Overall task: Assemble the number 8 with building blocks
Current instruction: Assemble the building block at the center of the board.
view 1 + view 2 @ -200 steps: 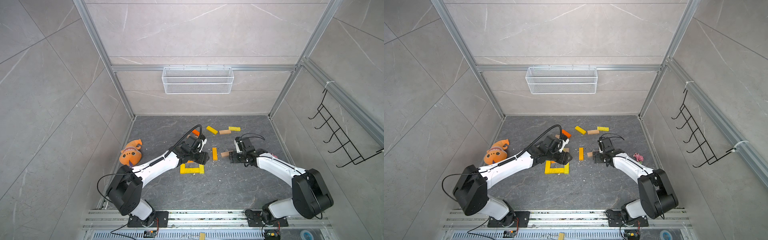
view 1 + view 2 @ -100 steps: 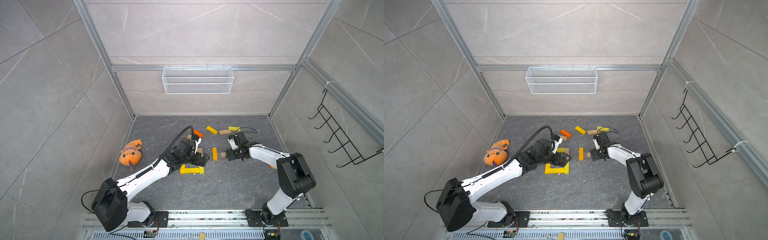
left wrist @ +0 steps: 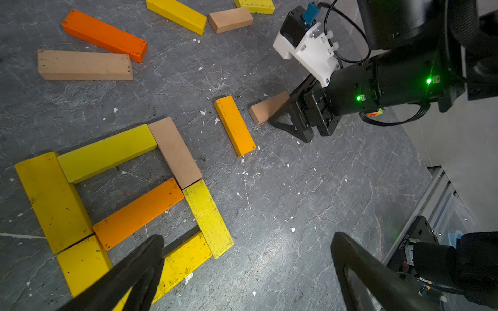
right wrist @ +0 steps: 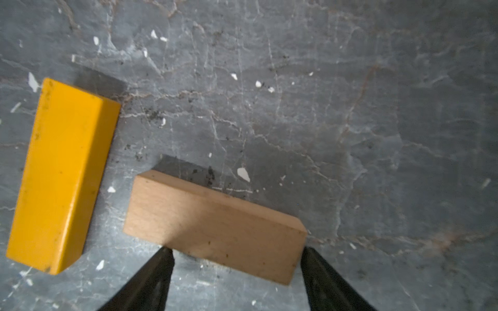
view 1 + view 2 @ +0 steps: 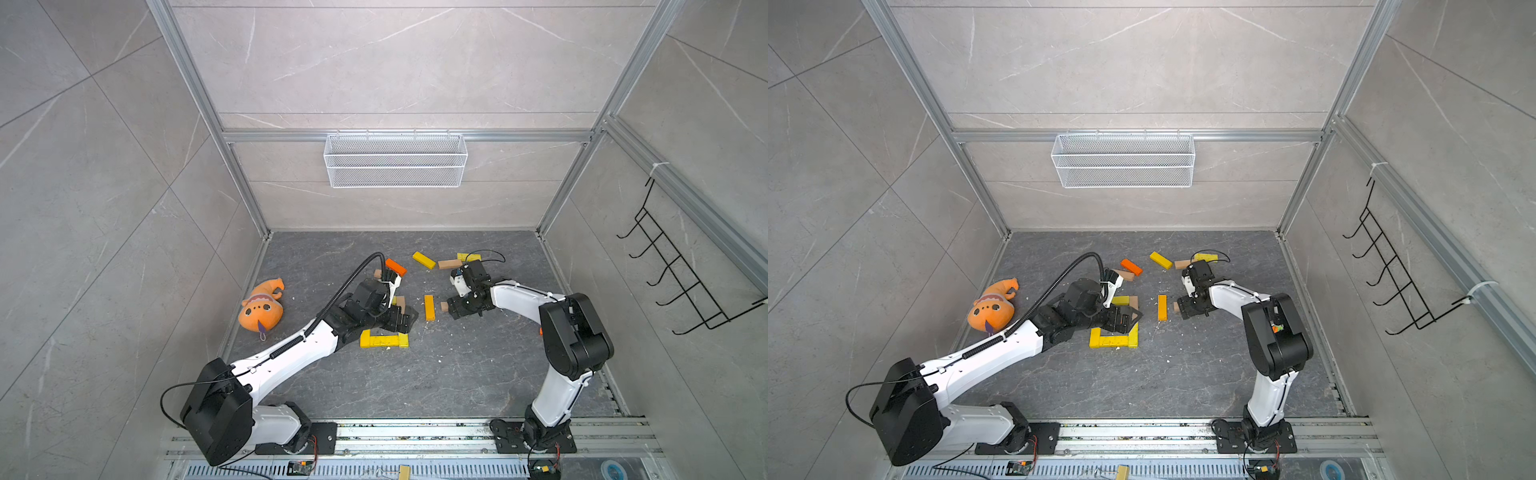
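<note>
Several building blocks lie joined in a partial figure (image 3: 138, 212), seen in both top views (image 5: 383, 340) (image 5: 1113, 340): yellow bars, an orange crossbar and a tan bar (image 3: 175, 152). My left gripper (image 3: 248, 250) hovers open over the figure's right lower corner (image 5: 405, 322) (image 5: 1127, 322), holding nothing. An orange-yellow block (image 3: 235, 125) (image 4: 62, 175) (image 5: 429, 307) lies loose to the right. My right gripper (image 4: 237, 258) (image 5: 451, 309) (image 5: 1183, 309) is open, its fingertips (image 4: 310, 258) against the near edge of a tan block (image 4: 213, 229) (image 3: 266, 107) (image 5: 444, 306).
Loose blocks lie at the back: orange (image 3: 103, 35), tan (image 3: 85, 64), yellow (image 3: 176, 14), tan (image 3: 230, 19) and yellow (image 5: 468, 256). An orange plush toy (image 5: 262, 307) sits at the left wall. A wire basket (image 5: 395, 160) and a black hook rack (image 5: 681, 282) hang on the walls.
My left gripper's jaws have spread from half open to wide open above the figure. Both arms have changed pose; the right one now stands more upright, its gripper still at the tan block.
</note>
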Controlling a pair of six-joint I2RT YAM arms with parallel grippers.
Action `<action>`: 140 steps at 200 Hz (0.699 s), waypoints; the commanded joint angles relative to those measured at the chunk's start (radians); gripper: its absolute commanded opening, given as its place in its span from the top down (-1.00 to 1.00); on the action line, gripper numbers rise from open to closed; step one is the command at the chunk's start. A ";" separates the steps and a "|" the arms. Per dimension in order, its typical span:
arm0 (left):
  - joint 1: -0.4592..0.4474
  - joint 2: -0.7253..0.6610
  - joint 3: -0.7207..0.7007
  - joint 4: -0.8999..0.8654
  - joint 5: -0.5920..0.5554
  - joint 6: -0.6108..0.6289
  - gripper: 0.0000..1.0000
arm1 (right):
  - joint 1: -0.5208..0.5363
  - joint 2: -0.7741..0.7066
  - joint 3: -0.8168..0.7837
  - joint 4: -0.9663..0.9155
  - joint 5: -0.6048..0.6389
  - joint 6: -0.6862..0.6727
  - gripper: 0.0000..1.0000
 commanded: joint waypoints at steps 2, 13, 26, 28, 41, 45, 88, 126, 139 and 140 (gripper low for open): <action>0.000 -0.030 -0.009 0.030 -0.005 -0.020 -1.00 | -0.004 0.026 0.032 -0.037 -0.016 -0.019 -0.53; 0.001 -0.030 -0.012 0.033 -0.005 -0.023 -1.00 | -0.005 0.027 0.037 -0.042 -0.020 -0.019 -0.50; 0.001 -0.030 -0.016 0.039 0.001 -0.028 -0.99 | -0.005 0.028 0.045 -0.048 -0.032 -0.019 -0.44; 0.000 -0.029 -0.016 0.039 0.001 -0.028 -0.99 | -0.005 0.029 0.047 -0.049 -0.034 -0.019 -0.44; 0.000 -0.027 -0.016 0.041 0.003 -0.029 -0.99 | -0.004 0.034 0.057 -0.061 -0.042 -0.019 -0.40; 0.000 -0.027 -0.015 0.040 0.003 -0.030 -0.99 | -0.004 0.036 0.061 -0.063 -0.046 -0.019 -0.40; 0.000 -0.027 -0.015 0.040 0.001 -0.030 -0.99 | -0.004 0.052 0.082 -0.083 -0.047 -0.019 -0.37; 0.000 -0.024 -0.018 0.044 0.004 -0.032 -0.99 | -0.003 0.072 0.108 -0.095 -0.033 -0.006 -0.35; -0.001 -0.025 -0.021 0.045 0.004 -0.034 -0.99 | -0.003 0.076 0.116 -0.098 -0.036 -0.006 -0.35; -0.001 -0.026 -0.020 0.046 0.004 -0.034 -0.99 | -0.004 0.077 0.116 -0.098 -0.036 -0.006 -0.35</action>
